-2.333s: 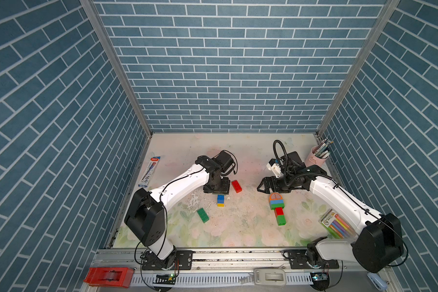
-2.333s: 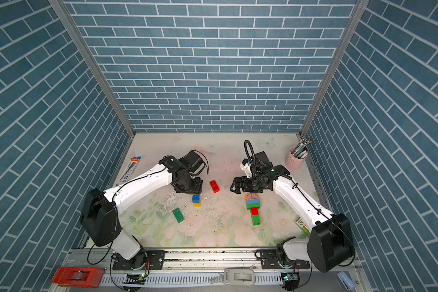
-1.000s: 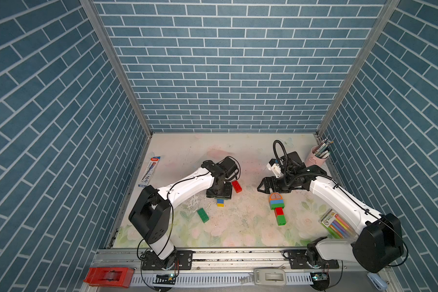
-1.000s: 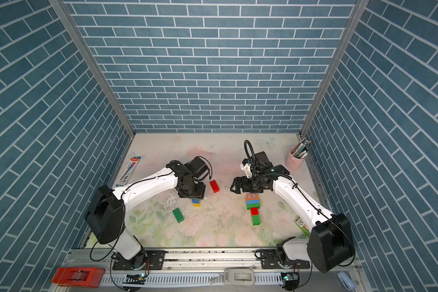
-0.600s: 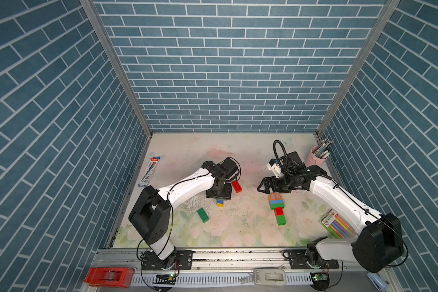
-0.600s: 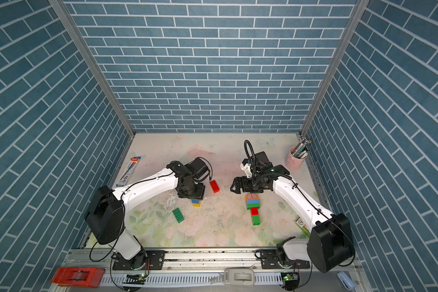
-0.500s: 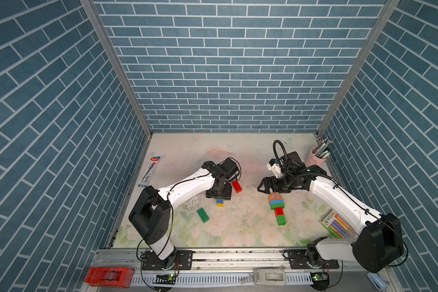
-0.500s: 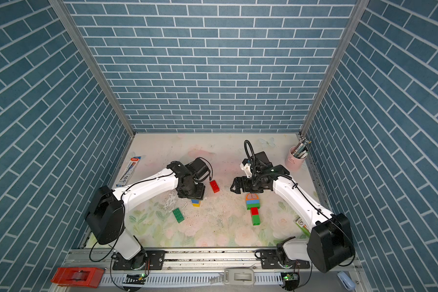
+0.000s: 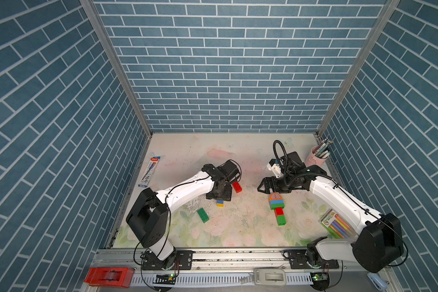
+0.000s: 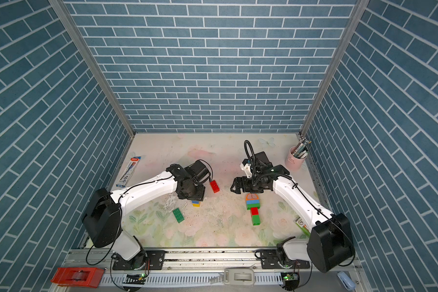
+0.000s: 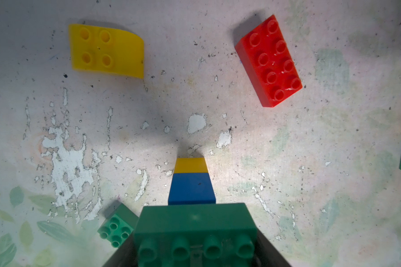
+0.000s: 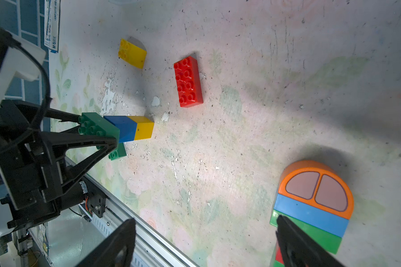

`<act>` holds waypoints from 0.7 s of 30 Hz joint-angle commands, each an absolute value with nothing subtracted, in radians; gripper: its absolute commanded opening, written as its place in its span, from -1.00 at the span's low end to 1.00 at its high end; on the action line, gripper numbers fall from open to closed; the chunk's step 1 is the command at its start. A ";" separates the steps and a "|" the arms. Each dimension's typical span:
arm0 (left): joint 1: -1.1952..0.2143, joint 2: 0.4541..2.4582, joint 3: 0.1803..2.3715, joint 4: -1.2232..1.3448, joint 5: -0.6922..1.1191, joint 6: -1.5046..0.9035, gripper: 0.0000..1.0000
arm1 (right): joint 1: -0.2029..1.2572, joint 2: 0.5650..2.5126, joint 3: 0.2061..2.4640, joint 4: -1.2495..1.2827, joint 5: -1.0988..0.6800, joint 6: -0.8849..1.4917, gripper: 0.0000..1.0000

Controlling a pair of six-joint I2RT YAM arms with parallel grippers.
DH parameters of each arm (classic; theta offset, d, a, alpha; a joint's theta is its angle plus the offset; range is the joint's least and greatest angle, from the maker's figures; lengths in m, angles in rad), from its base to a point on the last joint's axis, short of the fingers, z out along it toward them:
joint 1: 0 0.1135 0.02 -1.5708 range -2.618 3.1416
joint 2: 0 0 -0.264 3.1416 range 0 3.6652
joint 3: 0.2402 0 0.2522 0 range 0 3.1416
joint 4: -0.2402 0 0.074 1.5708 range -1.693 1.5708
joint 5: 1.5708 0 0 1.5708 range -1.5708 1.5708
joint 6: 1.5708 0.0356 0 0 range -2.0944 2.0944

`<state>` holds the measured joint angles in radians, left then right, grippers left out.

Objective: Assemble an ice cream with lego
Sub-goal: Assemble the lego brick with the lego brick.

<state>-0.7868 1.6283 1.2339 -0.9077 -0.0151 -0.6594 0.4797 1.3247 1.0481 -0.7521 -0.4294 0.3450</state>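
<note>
Both top views look steeply down from high above the 6 o'clock edge of the table (image 9: 238, 151), far enough to take in all of it. The left wrist camera looks almost straight down, close over the green-blue-yellow stack (image 11: 191, 188) in the left claw (image 12: 97, 129). The right wrist camera, farther off, faces 9 o'clock. All four share the red brick (image 9: 237, 187)
</note>
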 commanded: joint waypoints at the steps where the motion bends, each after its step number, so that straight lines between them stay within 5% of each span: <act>1: -0.799 1.654 1.186 -0.967 -0.002 -0.667 -0.49 | 0.485 1.319 1.054 -0.780 -0.413 0.373 0.90; 21: -0.799 1.632 1.134 -0.918 -0.052 -0.631 -0.53 | 0.485 1.301 1.055 -0.789 -0.407 0.371 0.91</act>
<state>-0.7952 1.5879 1.1809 -0.8555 -0.0422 -0.6392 0.4797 1.3235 1.0481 -0.7578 -0.4225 0.3450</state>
